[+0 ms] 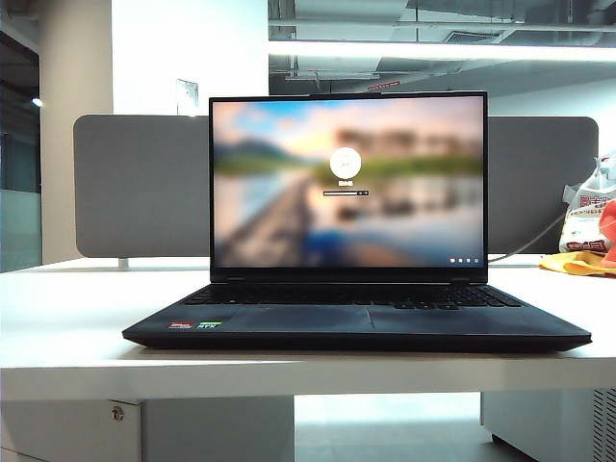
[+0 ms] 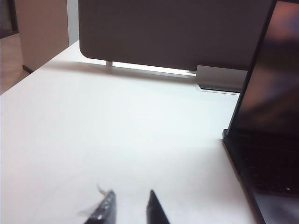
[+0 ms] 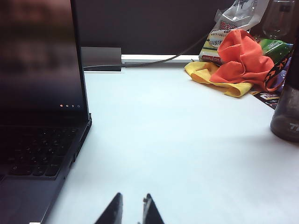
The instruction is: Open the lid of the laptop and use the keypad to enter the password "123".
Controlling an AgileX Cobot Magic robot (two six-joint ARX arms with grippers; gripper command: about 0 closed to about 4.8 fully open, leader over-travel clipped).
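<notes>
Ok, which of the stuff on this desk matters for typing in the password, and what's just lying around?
Matters: the laptop, its lid already raised, the keypad.
Lying around: orange cloth, yellow cloth, plastic bag, dark bottle, grey divider board.

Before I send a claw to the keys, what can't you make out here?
- Keypad: dark in the right wrist view, and foreshortened in the exterior view; digits unreadable.
- Laptop login box: too small and blurred in the exterior view to read.
- Left claw and right claw: only fingertips show, cut by the frame edge; neither appears in the exterior view.
- Lid outer face: hidden, facing away.
</notes>
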